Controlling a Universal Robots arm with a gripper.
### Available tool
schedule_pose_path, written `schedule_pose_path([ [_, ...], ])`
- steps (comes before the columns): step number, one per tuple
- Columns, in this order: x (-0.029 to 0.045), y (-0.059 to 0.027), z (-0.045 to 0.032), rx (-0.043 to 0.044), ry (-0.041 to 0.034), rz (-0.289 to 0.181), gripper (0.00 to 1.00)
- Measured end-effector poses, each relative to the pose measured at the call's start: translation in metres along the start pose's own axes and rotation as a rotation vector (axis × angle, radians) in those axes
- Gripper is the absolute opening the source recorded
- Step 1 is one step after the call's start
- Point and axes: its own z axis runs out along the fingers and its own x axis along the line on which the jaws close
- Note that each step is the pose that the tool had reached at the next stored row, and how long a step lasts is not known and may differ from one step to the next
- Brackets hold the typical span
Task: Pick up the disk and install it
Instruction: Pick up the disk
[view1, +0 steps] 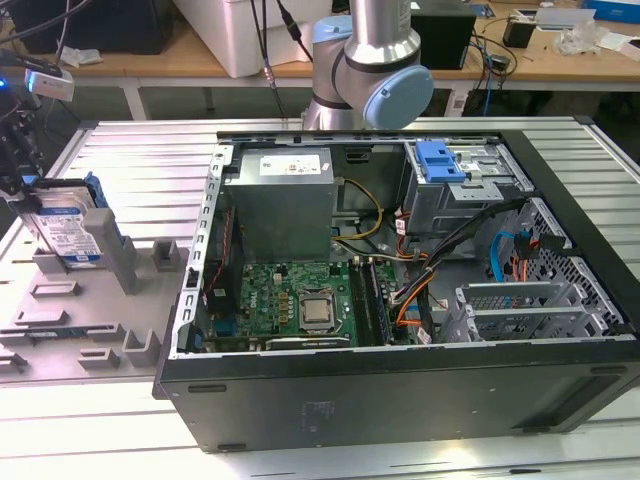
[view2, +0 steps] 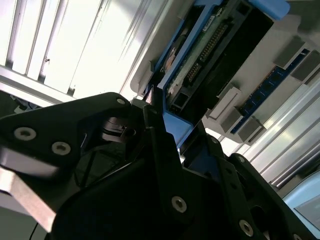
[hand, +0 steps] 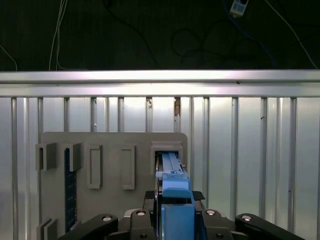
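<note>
One step is begun and none finished: my pincer (hand: 174, 199) is closed narrow on the blue frame of the disk (view1: 68, 228). The disk stands upright in its slot in the grey holder (view1: 122, 268) at the left, not yet lifted clear as far as I can judge. All the installing is left; the open case (view1: 400, 395) lies to the right, its bay (view1: 470, 178) at the far end. The disk's white-and-blue label carries print I cannot read.
</note>
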Motion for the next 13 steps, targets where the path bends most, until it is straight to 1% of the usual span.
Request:
schedule_pose_path([
  [9, 0.0, 0.0001, -0.0002, 0.0001, -0.0001, 0.0, 0.37],
  [12, 0.0001, 0.0001, -0.0025, -0.0001, -0.0001, 0.0, 0.37],
  [13, 0.0003, 0.0001, -0.0046, 0.0, 0.0, 0.0, 0.37],
])
